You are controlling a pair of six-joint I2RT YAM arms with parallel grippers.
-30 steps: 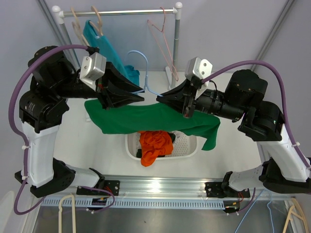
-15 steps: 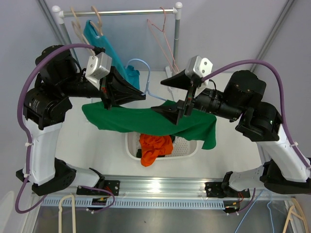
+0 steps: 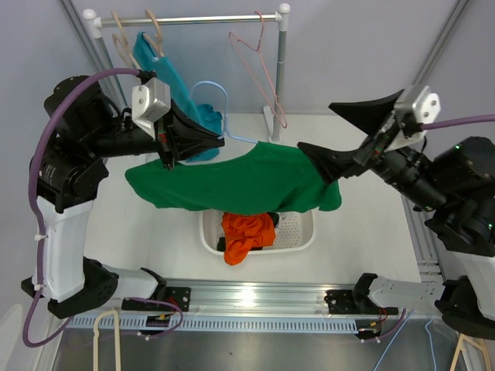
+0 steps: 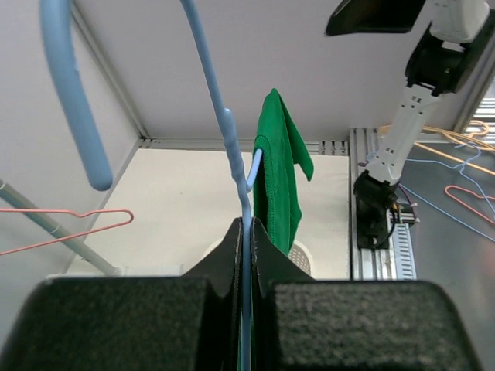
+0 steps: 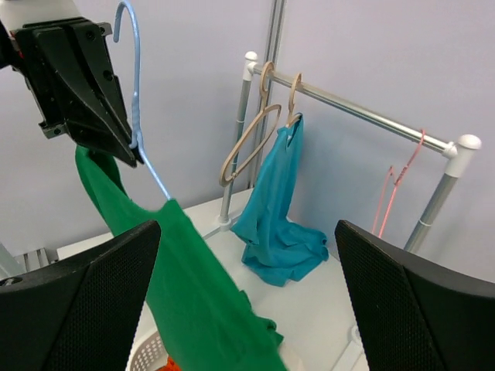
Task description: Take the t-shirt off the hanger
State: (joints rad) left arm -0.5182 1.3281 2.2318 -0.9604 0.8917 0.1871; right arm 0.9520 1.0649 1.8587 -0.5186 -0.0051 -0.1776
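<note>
At centre left, the left pincer (image 3: pixel 210 141) stays clamped on the blue hanger's (image 4: pixel 73 85) neck. Mid-frame, the green t-shirt (image 3: pixel 232 182) is still draped over the hanger, above the basket (image 3: pixel 305 232). At right, the right pincer (image 3: pixel 349 137) has let go, spread wide and drawn back, so the shirt likely needs a fresh grab.

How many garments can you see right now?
3. A green t-shirt draped on the blue hanger, a teal shirt hanging from the rail, and an orange one in the basket; more may be hidden under it.
</note>
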